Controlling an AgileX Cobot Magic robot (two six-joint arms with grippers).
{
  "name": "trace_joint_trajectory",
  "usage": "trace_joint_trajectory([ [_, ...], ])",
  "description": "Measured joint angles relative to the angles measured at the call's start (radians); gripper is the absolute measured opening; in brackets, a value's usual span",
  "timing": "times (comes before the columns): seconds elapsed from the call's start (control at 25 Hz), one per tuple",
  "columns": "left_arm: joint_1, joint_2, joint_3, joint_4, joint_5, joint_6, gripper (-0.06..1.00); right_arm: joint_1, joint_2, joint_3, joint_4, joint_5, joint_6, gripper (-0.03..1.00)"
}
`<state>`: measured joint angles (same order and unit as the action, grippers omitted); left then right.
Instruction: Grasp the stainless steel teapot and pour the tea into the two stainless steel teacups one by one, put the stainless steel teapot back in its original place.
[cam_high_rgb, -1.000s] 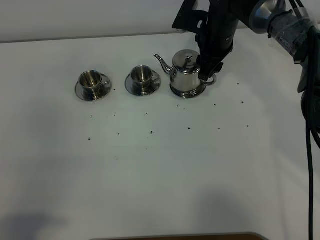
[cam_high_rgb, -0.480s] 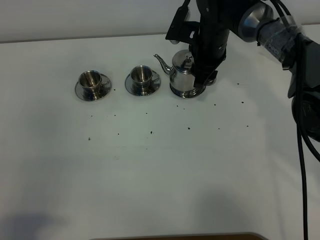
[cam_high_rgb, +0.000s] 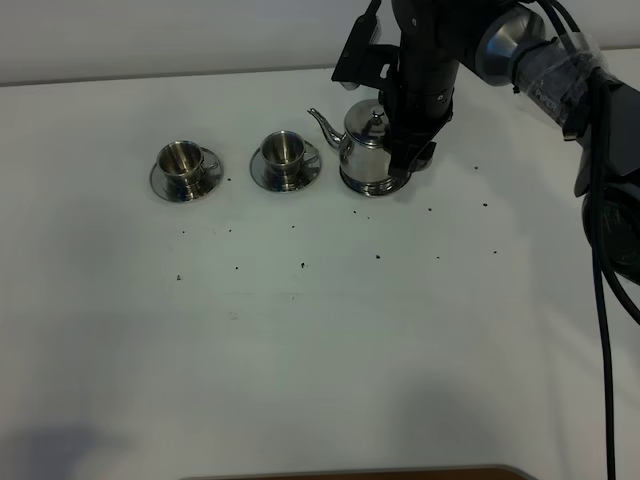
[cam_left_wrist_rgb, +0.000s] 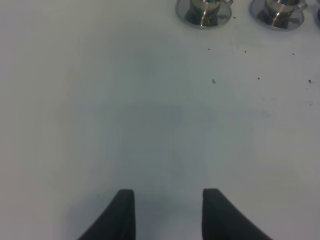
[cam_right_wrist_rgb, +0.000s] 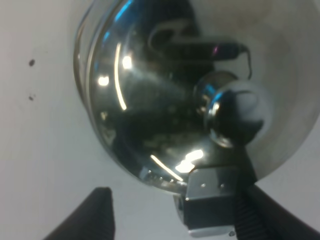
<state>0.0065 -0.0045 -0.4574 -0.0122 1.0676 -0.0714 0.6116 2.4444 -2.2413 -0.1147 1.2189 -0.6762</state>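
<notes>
The stainless steel teapot (cam_high_rgb: 368, 150) stands upright on its round steel dish (cam_high_rgb: 372, 187), the original place, at the back of the table, spout pointing left. My right gripper (cam_high_rgb: 409, 160) has come down at the pot's handle side. In the right wrist view the teapot (cam_right_wrist_rgb: 160, 100) fills the picture, and the right gripper (cam_right_wrist_rgb: 175, 202) is open, its fingers either side of the grey handle piece (cam_right_wrist_rgb: 212, 202). The two stainless steel teacups (cam_high_rgb: 183, 160) (cam_high_rgb: 284, 150) sit on saucers left of the pot. My left gripper (cam_left_wrist_rgb: 169, 212) is open over bare table, with the teacups (cam_left_wrist_rgb: 205, 7) (cam_left_wrist_rgb: 280, 7) far ahead of it.
Small dark specks (cam_high_rgb: 303, 265) are scattered over the white table (cam_high_rgb: 320, 330) in front of the cups and pot. The right arm's black cables (cam_high_rgb: 612, 300) hang along the right edge. The table's back edge runs just behind the teapot.
The right arm has shifted left and down, bringing its gripper in against the teapot's handle side. Teapot and cups have not moved; over the last half second almost nothing changed.
</notes>
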Motion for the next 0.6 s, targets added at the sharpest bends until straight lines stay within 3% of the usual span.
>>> trace_joint_trajectory([
  [0.6, 0.000, 0.000, 0.000, 0.000, 0.000, 0.001, 0.38, 0.000, 0.000, -0.001, 0.000, -0.055, 0.023, 0.52],
])
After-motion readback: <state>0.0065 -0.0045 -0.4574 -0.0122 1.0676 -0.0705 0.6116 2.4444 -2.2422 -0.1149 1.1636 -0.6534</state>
